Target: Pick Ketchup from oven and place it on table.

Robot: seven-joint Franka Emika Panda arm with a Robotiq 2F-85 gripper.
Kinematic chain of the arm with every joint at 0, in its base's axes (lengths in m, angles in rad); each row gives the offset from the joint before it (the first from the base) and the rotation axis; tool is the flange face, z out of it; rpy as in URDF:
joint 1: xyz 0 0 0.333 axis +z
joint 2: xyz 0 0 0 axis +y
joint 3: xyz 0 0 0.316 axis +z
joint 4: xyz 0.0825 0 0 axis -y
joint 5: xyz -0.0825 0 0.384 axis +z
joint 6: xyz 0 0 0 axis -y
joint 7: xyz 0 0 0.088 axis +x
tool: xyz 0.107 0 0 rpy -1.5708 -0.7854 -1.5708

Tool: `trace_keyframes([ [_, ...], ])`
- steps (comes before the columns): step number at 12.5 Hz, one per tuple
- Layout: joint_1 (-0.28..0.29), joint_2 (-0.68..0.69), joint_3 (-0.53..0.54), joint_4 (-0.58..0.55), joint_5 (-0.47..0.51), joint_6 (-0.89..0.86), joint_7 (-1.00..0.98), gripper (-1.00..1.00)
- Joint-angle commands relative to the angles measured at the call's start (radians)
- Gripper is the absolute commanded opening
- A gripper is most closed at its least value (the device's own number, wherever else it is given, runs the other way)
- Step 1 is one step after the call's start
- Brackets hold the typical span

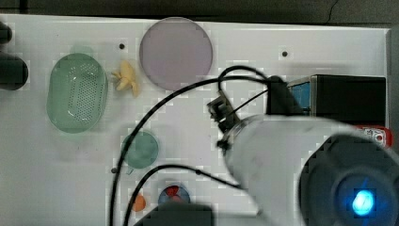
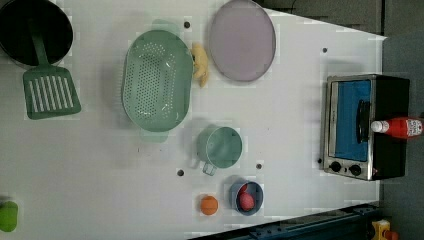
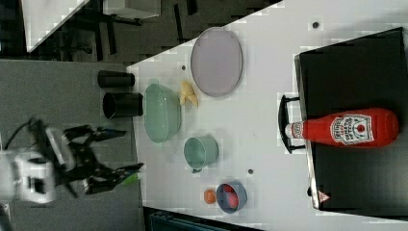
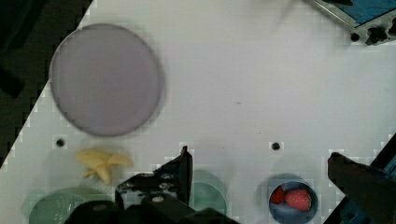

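Ketchup [image 3: 349, 127], slim red plastic bottle, lies on boxy black-topped oven [image 3: 356, 62].

Bare table [image 2: 290, 115] before the oven [image 2: 367, 125]; green mug [image 2: 220, 146] nearby

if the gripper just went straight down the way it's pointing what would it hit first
Probably bare table. The open gripper points down at the white top between the lilac plate and the oven. The mug and strawberry bowl lie close, and depth is unclear.

white table [image 2: 290, 125], oven [image 2: 367, 125], plate [image 2: 242, 40], colander [image 2: 157, 80], mug [image 2: 220, 147]
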Motion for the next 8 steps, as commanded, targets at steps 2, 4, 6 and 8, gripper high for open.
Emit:
trace_keyframes([
  [2,-0.067,0.09,-0.18,-0.029,-0.005,0.07,0.036,1.0],
  [4,-0.075,0.152,-0.276,-0.028,-0.006,0.14,0.036,1.0],
  [6,-0.079,0.223,-0.365,-0.027,-0.006,0.267,0.036,1.0],
  [8,-0.08,0.286,-0.425,-0.025,-0.006,0.391,0.036,1.0],
])
